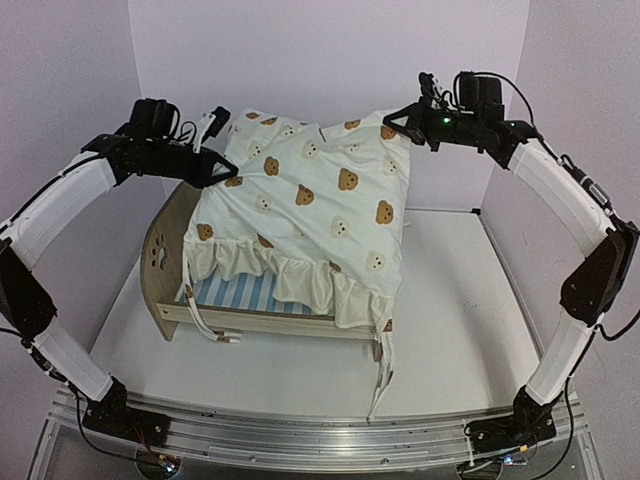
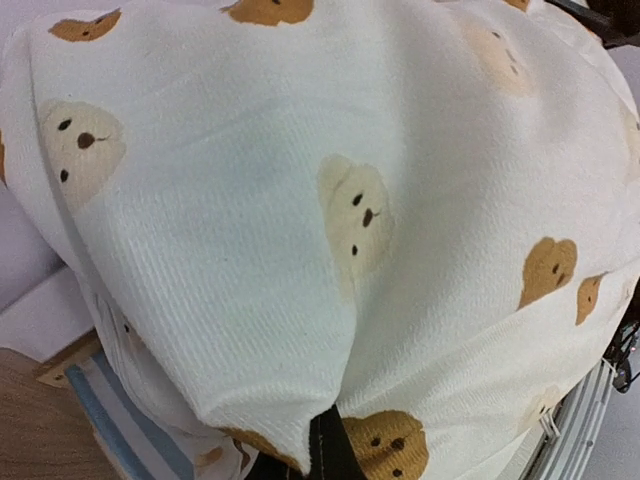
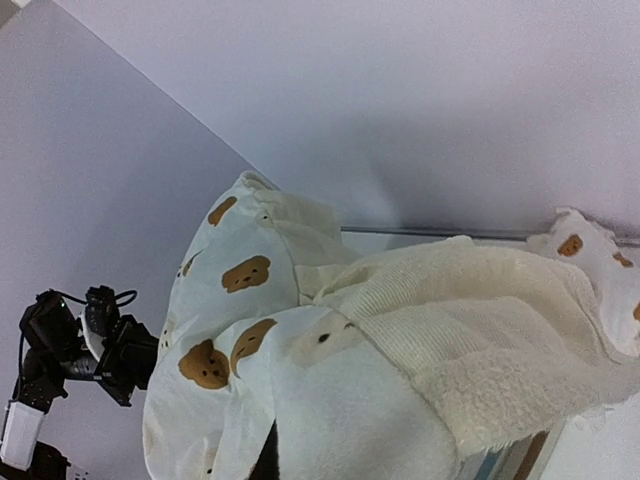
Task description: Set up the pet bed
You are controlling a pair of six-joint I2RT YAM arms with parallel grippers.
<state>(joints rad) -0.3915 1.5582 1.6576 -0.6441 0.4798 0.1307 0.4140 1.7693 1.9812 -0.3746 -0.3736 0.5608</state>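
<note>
Now, both of my hands are pinched shut on the bear-print bedding [image 1: 310, 210]. My left hand [image 1: 218, 168] has one far corner and my right hand [image 1: 402, 120] has the other, so the cover hangs like a slanted sheet. Its ruffled near edge droops over the pet bed [image 1: 165, 255], which sits on the counter [image 1: 450, 320] left of centre, below and between my hands. The bed's paw-cutout end board [image 1: 157, 256] faces left, and a strip of the striped base [image 1: 245, 292] shows under the ruffle.

My main worry is where the bedding would land. It looks skewed against the frame and its right side hangs past the frame's right end, so I judge a straight drop would leave it half off and bunched.

Each grip is only a pinch on one corner of a thin, limp cover. A quick move could pull a corner free and swing the whole thing sideways.

The ruffle lies over the near rail, so any pull toward the wall may drag the light frame along. The loose ties [image 1: 384, 375] trailing onto the counter could get trapped under it.

Fabric fills my left wrist view, so I would be placing that side nearly blind.
</note>
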